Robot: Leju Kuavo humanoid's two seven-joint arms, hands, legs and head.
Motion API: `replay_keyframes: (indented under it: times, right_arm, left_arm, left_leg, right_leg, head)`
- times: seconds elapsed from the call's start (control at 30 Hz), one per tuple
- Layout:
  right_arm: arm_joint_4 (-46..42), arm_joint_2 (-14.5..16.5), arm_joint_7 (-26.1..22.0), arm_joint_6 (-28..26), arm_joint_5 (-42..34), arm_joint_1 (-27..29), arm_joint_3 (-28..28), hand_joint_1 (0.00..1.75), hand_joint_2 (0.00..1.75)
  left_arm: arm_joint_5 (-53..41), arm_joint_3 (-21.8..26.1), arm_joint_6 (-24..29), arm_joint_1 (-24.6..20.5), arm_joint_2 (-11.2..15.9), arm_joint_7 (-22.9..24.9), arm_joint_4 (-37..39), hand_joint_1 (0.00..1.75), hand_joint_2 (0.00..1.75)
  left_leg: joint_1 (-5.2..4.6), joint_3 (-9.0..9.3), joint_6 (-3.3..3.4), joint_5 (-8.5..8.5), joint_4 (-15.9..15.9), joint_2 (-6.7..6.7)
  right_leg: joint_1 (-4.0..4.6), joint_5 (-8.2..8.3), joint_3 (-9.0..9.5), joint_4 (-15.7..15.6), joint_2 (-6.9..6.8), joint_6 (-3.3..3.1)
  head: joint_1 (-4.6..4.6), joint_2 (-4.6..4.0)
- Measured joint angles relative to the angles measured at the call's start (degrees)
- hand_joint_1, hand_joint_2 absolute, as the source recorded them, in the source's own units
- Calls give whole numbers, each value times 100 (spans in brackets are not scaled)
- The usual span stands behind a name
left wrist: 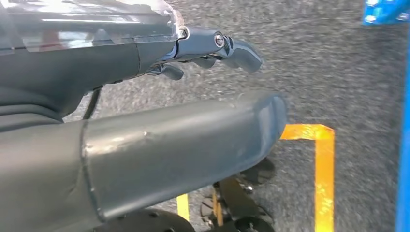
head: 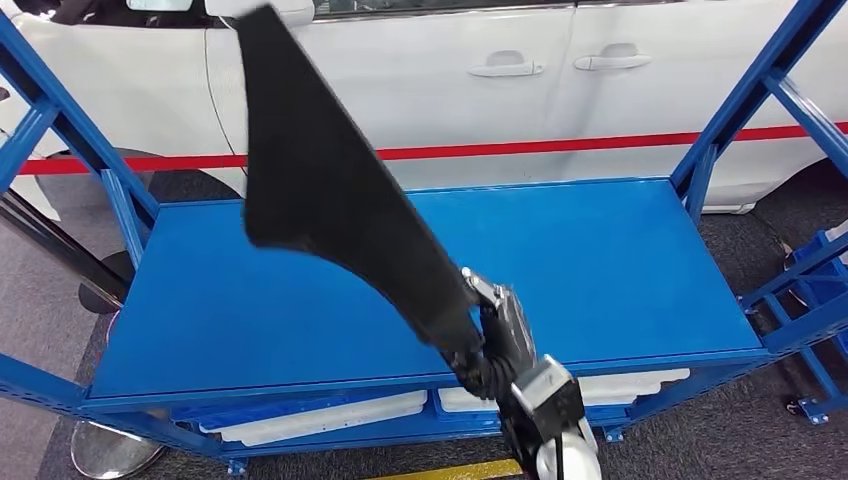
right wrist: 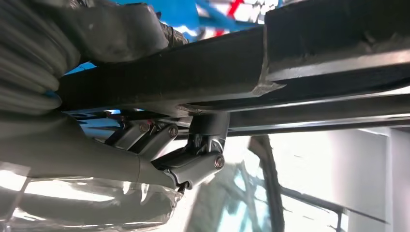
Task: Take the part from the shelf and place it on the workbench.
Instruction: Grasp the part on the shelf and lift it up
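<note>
Here the right hand (head: 495,345) is gripping the part (head: 330,190) by its narrow lower end, holding it up in the air over the shelf (head: 620,270). The part is a long, flat, matte black piece, wide and angular at the top and tapering in a curved edge down to the hand; it is tilting up and to the left, its upper end crossing in front of the car (head: 560,90). In the right wrist view the dark fingers (right wrist: 208,133) are wrapping one side of the part (right wrist: 309,53) while the thick grey thumb (right wrist: 116,29) is pressing on the other, and the part's edge is looking rough, with light glinting along it.

The left hand (left wrist: 193,87) is hanging over speckled grey carpet (left wrist: 319,67), its smooth grey thumb apart from the curled darker fingers (left wrist: 232,48) and holding nothing. Orange tape (left wrist: 321,164) is marking an angle on the floor.

The shelf's top is a smooth, glossy blue metal sheet on blue struts, with white trays (head: 320,415) sitting on the level below.
</note>
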Motion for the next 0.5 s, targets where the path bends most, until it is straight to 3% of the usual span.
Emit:
replay_keyframes:
  times: [0.07,0.13,0.17,0.2,0.23,0.3,0.37,0.43,0.5]
  right_arm:
    - [-155,-20,-262,220,-141,386,-55,175,175]
    - [-248,-23,-424,466,-353,637,-173,175,175]
    - [-280,-21,-488,587,-460,746,-254,175,175]
    - [-302,-17,-542,694,-534,842,-336,175,175]
    - [-327,-6,-587,777,-559,922,-415,175,175]
    - [-395,42,-636,885,-509,1029,-555,175,175]
    - [-460,104,-656,929,-454,1092,-662,175,175]
    - [-516,164,-675,935,-433,1150,-742,175,175]
    - [-566,224,-691,924,-388,1196,-807,175,175]
  left_arm:
    - [35,51,13,1,-53,31,-2,0,0]
    - [46,97,25,-9,-110,69,-12,0,0]
    - [33,111,32,-10,-140,91,-20,0,0]
    - [16,120,36,-6,-169,112,-31,0,0]
    - [-7,125,35,0,-197,126,-42,0,0]
    - [-56,132,23,5,-255,133,-63,0,0]
    - [-102,132,9,1,-294,125,-88,0,0]
    - [-144,132,0,-1,-311,116,-113,0,0]
    - [-183,132,-4,8,-317,111,-134,0,0]
  left_leg:
    - [28,-7,76,49,-61,31]
    - [16,-55,118,76,-61,60]
    - [11,-82,124,88,-54,68]
    - [8,-110,125,101,-43,72]
    - [8,-139,121,114,-26,72]
    - [8,-196,98,137,27,69]
    - [-10,-239,47,160,78,61]
    - [-24,-259,-30,204,87,57]
    - [-11,-292,-105,207,104,53]
  right_leg:
    - [-3,-278,-131,326,9,48]
    - [-25,-703,-426,1049,12,84]
    - [-34,-843,-554,1376,12,98]
    - [-44,-878,-597,1533,11,108]
    - [-54,-799,-522,1453,11,113]
    - [-74,-478,-74,715,10,104]
    - [-59,-271,271,78,14,87]
    - [-26,-214,289,-26,21,53]
    - [-37,-134,237,-36,16,-29]
  head:
    - [1,0]
    - [0,0]
    - [0,0]
    - [-1,0]
    - [0,0]
    - [0,0]
    - [-1,0]
    - [-1,0]
    - [-1,0]
